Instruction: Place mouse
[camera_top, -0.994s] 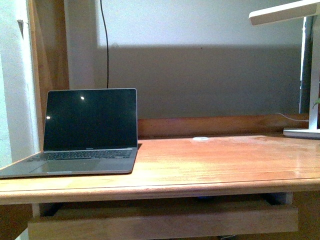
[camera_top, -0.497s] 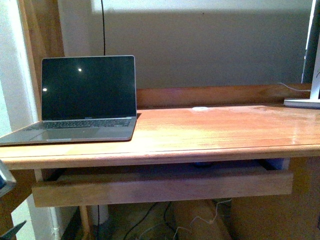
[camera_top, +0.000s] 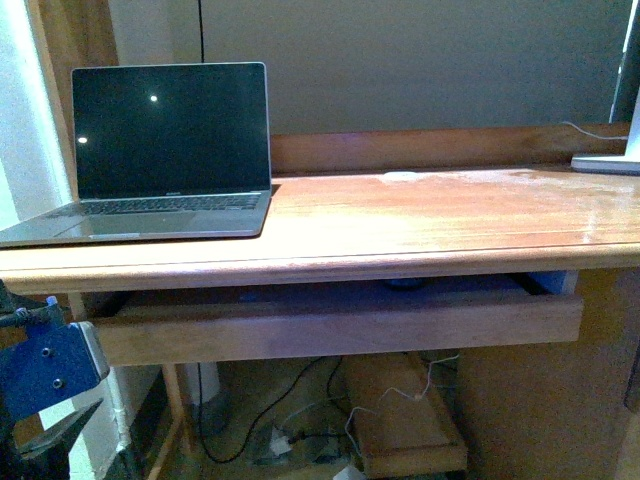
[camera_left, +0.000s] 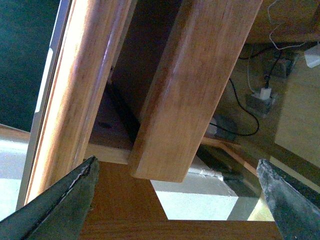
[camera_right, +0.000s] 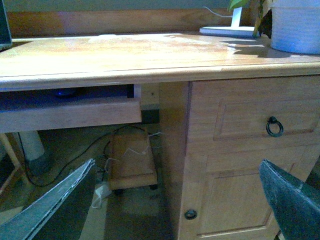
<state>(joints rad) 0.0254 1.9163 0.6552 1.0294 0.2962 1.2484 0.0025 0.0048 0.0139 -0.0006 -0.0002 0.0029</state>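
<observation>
The mouse (camera_top: 405, 284) shows only as a small dark domed shape on the pull-out tray (camera_top: 340, 322) under the desktop, partly hidden by the desktop's front edge. In the right wrist view the mouse (camera_right: 65, 92) is a dark bump in the tray's shadow. My left gripper (camera_top: 50, 425) is low at the left edge, below the tray's left end, open and empty. In its wrist view the left gripper (camera_left: 177, 200) has the tray's end board between its spread fingers, further off. My right gripper (camera_right: 177, 200) is open and empty, facing the desk's drawer cabinet.
An open laptop (camera_top: 165, 150) sits on the wooden desk (camera_top: 430, 215) at the left. A small white disc (camera_top: 400, 177) lies near the back rail, and a lamp base (camera_top: 605, 162) at the far right. Cables and a low wooden box (camera_top: 405, 420) lie under the desk. The drawer cabinet (camera_right: 240, 150) stands at the right.
The front view has dropped, so the desk sits higher in frame and the floor under it shows. My left gripper has come into view at the bottom left.
</observation>
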